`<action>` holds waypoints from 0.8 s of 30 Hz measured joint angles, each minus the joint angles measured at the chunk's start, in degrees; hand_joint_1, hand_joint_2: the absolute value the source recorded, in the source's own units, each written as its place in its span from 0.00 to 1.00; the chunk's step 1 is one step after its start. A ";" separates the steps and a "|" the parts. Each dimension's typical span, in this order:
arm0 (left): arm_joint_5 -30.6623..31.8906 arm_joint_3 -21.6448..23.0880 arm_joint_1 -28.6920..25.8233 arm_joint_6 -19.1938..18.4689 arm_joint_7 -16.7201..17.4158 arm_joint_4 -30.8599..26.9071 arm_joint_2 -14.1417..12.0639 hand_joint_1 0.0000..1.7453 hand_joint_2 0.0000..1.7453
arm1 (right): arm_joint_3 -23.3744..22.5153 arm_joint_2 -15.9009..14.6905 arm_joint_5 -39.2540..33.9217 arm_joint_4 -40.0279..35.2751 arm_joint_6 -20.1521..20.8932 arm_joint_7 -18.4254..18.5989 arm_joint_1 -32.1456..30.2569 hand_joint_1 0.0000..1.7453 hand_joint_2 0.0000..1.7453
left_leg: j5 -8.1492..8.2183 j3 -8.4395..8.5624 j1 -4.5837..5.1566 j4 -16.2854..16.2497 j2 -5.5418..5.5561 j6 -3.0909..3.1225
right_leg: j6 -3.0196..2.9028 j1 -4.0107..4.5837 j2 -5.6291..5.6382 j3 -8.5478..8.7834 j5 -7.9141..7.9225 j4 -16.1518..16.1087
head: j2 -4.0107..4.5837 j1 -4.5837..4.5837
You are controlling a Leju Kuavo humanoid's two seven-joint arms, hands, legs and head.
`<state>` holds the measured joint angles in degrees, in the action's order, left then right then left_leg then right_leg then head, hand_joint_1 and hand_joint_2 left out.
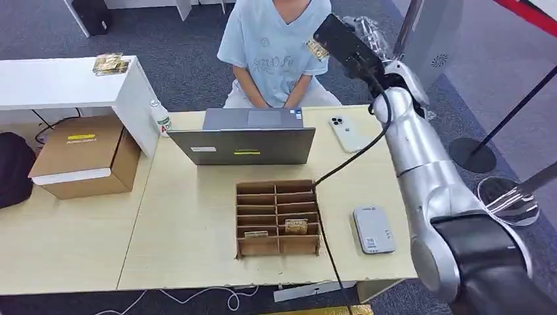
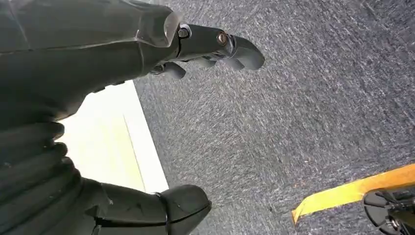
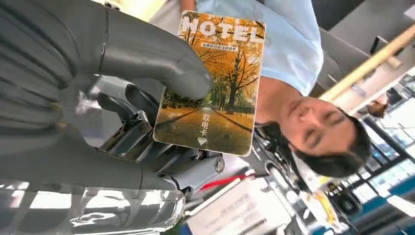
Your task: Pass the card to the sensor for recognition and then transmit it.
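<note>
Two hands: right hand (image 3: 147, 122) raised beyond the table (image 1: 190, 216), toward the seated person (image 1: 276, 46), pinching the card (image 3: 213, 83) between thumb and fingers. Left hand (image 2: 98, 98) hangs over carpet, fingers apart, holding nothing. Sensor (image 1: 373, 229) lies on the table beside the cardboard organizer (image 1: 277, 218).

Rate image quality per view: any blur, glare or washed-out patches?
Head view: evenly lit, sharp across the table. Left wrist view: pale table edge overexposed, carpet streaky. Right wrist view: card crisp in the right hand, background soft, bright windows blown out.
</note>
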<state>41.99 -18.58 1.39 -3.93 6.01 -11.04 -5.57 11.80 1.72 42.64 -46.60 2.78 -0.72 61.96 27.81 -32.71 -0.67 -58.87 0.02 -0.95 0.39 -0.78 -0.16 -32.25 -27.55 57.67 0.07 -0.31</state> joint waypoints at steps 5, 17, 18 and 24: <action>0.26 -0.15 0.00 -0.57 0.18 0.00 -0.04 0.00 1.00 | -1.77 -3.82 -5.34 0.44 4.13 -1.03 0.46 1.00 1.00 | 0.00 -0.02 0.00 -0.01 0.04 0.00 | 0.00 0.00 -0.01 0.00 0.01 0.00 | 0.00 0.02; 0.90 -2.41 -0.15 -0.63 0.52 0.00 0.02 0.00 1.00 | -3.15 -12.17 -18.62 1.60 13.26 0.39 0.18 1.00 1.00 | -0.02 -0.05 0.01 -0.02 0.13 0.03 | 0.03 -0.01 -0.12 -0.01 0.02 -0.01 | 0.00 0.00; 0.96 -2.56 -0.16 -0.65 0.52 0.00 0.02 0.00 1.00 | -2.84 -13.00 -19.17 1.53 14.01 0.24 -0.06 1.00 1.00 | -0.02 -0.06 0.01 -0.02 0.13 0.03 | 0.03 -0.01 -0.12 -0.01 0.02 -0.01 | 0.00 0.00; 1.38 -3.32 -0.17 -1.20 0.50 0.00 0.02 0.00 1.00 | -1.48 -18.67 -23.12 0.52 17.81 0.00 -2.30 1.00 1.00 | -0.01 -0.08 0.03 -0.03 0.14 0.04 | 0.04 -0.02 -0.12 -0.01 0.03 -0.03 | 0.00 0.00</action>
<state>43.36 -21.90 1.22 -5.14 6.51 -11.04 -5.55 10.32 -16.94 19.52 -46.08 20.59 -0.72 59.66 27.80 -32.79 -0.64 -58.90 0.16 -0.91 0.43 -0.80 -0.28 -32.26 -27.52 57.63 0.07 -0.31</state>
